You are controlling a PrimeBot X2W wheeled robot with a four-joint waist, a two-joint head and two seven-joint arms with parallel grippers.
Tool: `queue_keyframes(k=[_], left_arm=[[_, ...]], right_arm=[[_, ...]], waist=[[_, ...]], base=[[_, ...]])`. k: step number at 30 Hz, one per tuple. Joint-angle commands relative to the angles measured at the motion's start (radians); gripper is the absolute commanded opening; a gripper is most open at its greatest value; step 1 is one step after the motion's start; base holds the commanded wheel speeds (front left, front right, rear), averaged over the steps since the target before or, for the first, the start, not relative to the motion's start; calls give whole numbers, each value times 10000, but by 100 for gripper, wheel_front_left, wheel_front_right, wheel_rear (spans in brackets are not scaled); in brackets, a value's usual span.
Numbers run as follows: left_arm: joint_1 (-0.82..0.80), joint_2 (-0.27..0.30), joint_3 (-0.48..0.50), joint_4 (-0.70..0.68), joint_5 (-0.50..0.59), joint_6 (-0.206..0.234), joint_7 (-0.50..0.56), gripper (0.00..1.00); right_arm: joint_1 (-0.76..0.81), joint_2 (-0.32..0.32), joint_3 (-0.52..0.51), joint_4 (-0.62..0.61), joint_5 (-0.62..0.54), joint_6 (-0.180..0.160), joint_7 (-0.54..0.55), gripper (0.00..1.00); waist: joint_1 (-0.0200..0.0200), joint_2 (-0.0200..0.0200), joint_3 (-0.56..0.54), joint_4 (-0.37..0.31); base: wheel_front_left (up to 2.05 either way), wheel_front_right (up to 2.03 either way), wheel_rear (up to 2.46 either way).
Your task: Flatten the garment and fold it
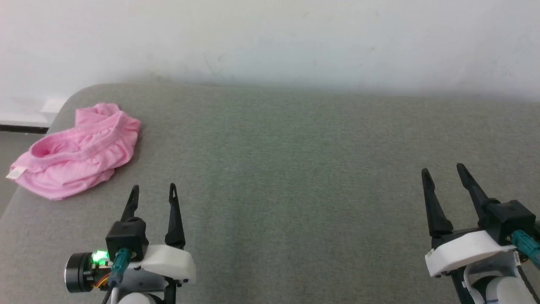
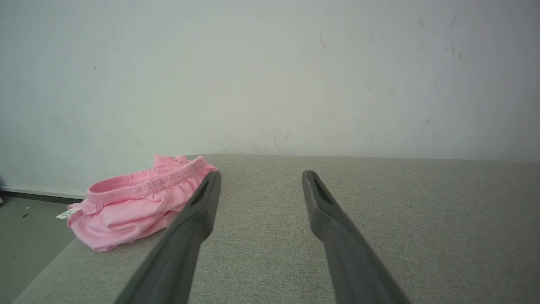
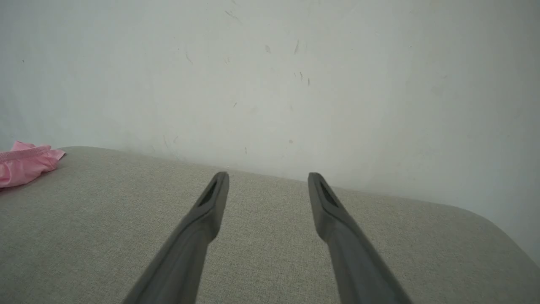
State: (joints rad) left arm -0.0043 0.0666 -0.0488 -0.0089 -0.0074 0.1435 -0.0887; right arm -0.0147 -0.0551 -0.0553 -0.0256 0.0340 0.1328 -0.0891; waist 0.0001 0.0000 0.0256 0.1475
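The left gripper (image 1: 153, 185) is seen with its two dark fingers spread wide, and nothing is held between them. It is placed over the near left part of the grey table (image 1: 295, 169), with its fingers pointed toward the table's far edge. The right gripper (image 1: 443, 168) is spread just as wide and is likewise empty. It is placed over the near right part of the table, well apart from the left one. Neither gripper touches the table.

The garment (image 1: 80, 152), made of light pink cloth, is found at the far left corner of the table. It is touched by neither gripper and has been neither flattened nor folded: it lies bunched in a loose heap. Its gathered waistband (image 2: 147, 181) is turned up and lies along the side nearer the table's far edge. A small white label (image 1: 16, 172) is seen sticking out from the heap, past the table's left edge.

A pale wall (image 1: 270, 38) is seen behind the table's far edge, and grey floor (image 2: 29, 236) lies beyond its left edge.
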Motion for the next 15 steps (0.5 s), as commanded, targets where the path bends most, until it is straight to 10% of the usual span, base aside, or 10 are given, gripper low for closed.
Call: queue_keyframes(k=[1, 15], left_arm=[[-114, 37, -29, -41, -58, 114, -87, 100], [-190, -25, -19, -56, -101, 491, -380, 100]], right_arm=[[79, 17, -17, -87, 13, -8, -85, 100], [96, 23, -175, -176, -12, -10, -378, 100]], waist=[[-1, 0, 55, 266], [-1, 0, 231, 1710]], base=[[0, 0, 0], [0, 0, 0]])
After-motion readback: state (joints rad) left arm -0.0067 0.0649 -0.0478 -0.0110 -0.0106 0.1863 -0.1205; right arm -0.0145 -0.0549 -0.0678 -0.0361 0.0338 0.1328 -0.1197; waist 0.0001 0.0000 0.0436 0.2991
